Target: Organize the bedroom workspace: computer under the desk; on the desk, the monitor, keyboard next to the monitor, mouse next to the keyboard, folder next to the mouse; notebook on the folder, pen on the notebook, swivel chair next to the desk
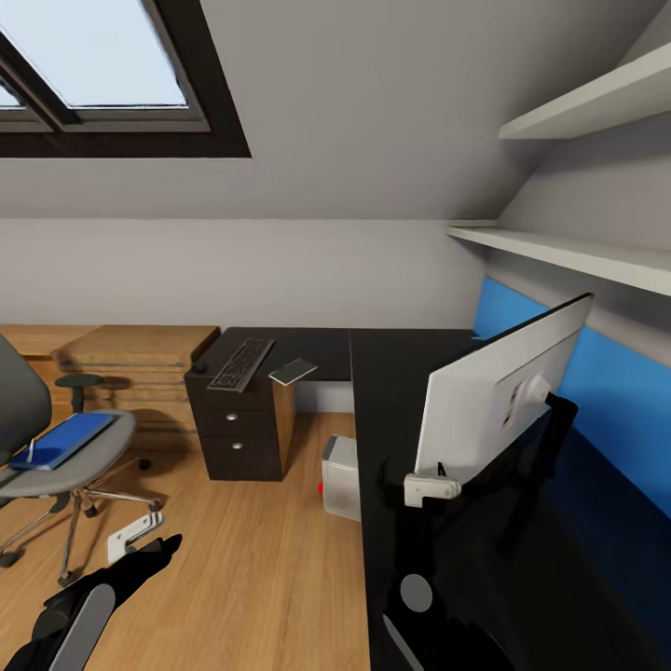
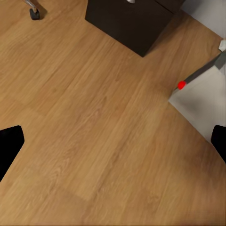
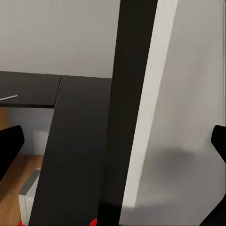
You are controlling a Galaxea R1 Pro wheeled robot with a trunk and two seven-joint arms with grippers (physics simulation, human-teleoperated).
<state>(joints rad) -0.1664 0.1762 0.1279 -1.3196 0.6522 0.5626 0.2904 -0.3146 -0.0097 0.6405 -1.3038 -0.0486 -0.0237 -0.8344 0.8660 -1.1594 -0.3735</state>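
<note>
**Right gripper at the monitor's lower corner, desk items spread across the L**

In the head view the monitor (image 1: 494, 401) stands on the near arm of the glossy black desk (image 1: 391, 373), at about 3 o'clock from picture centre, its white back turned to the camera and its screen facing the bright blue back panel (image 1: 596, 391). The right gripper (image 1: 431, 486) sits against the monitor's lower near corner; in the right wrist view its fingertips (image 3: 9, 146) stand wide apart, with the monitor's black edge and white back (image 3: 179, 117) between them, but whether they press on it I cannot tell.

Just left of picture centre, on the far arm of the desk above the dark drawer unit (image 1: 240, 429), lies the keyboard (image 1: 241, 363), with the notebook (image 1: 293, 371) just beside it at the front edge. The computer (image 1: 343, 477) stands on the wood floor (image 1: 252, 559) at the desk's inner edge, partly under the top, red light showing.

At 9 o'clock the swivel chair (image 1: 65, 457) stands well apart from the desk, the blue folder (image 1: 61, 440) lying on its seat.

The left gripper (image 1: 135, 539) hangs at 7 o'clock over bare floor, its fingers spread and holding nothing; the left wrist view looks down on floorboards, the drawer unit's corner (image 2: 129, 21) and the computer (image 2: 200, 106).
</note>
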